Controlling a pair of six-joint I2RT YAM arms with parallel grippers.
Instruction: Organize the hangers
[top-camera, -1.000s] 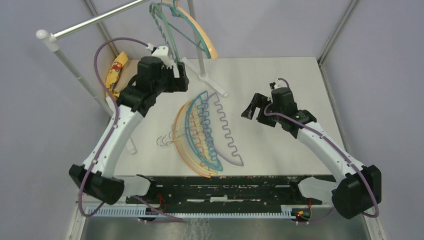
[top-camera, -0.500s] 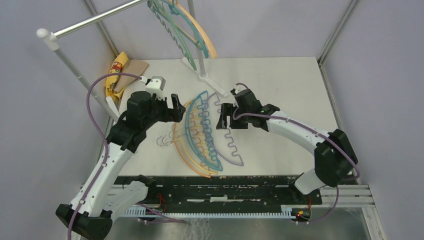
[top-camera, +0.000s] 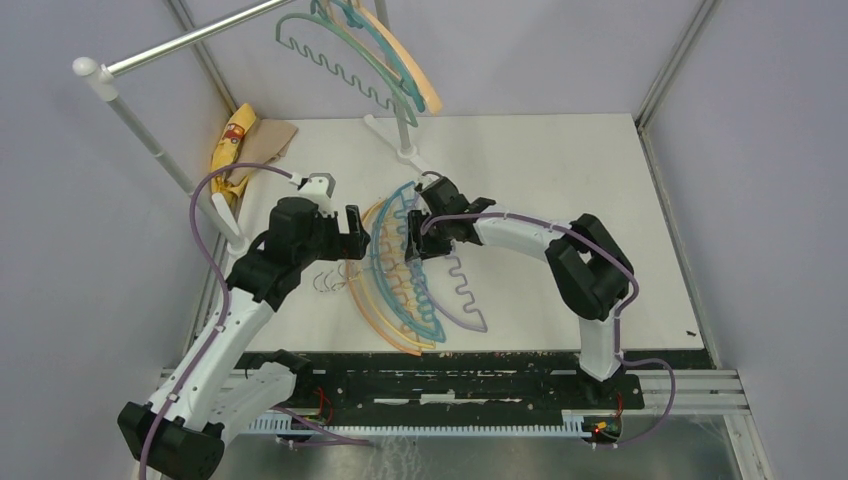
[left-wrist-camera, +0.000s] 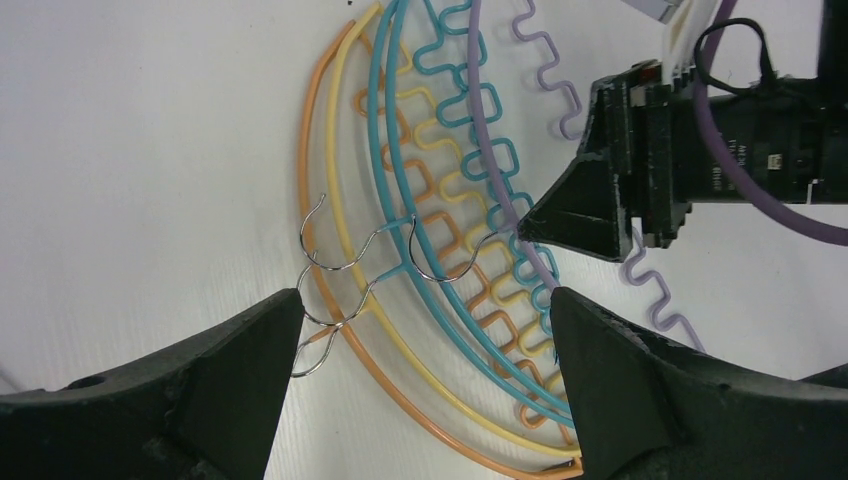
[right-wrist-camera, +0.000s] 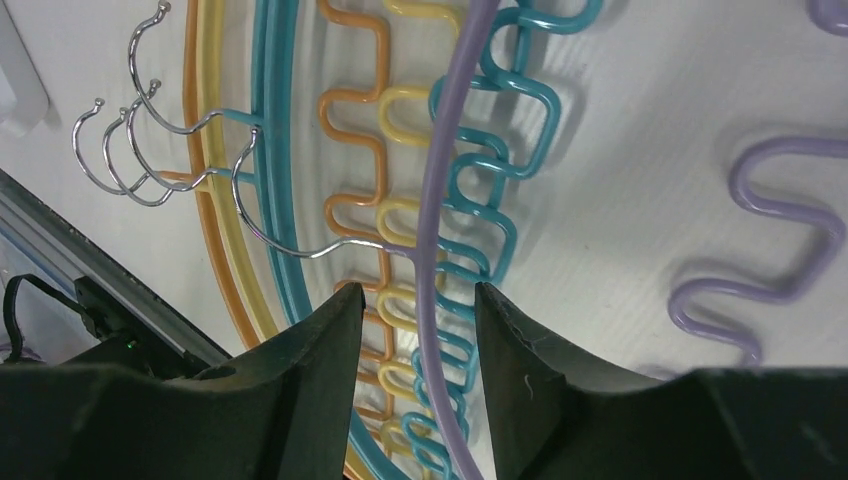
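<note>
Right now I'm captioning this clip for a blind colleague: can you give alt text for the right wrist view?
The right gripper straddles the curved bar of the purple hanger, one dark finger on each side with gaps showing. That hanger lies over teal hangers, a yellow hanger and an orange hanger nested on the white table, metal hooks clustered upper left.

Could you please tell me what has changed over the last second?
The right gripper swept left and straddles the arched bar of the thin purple plastic hanger, unclamped. The open left gripper drew back from the silver rack to the metal hooks. The teal and orange hangers hung there swung. The loose pile stayed put.
</note>
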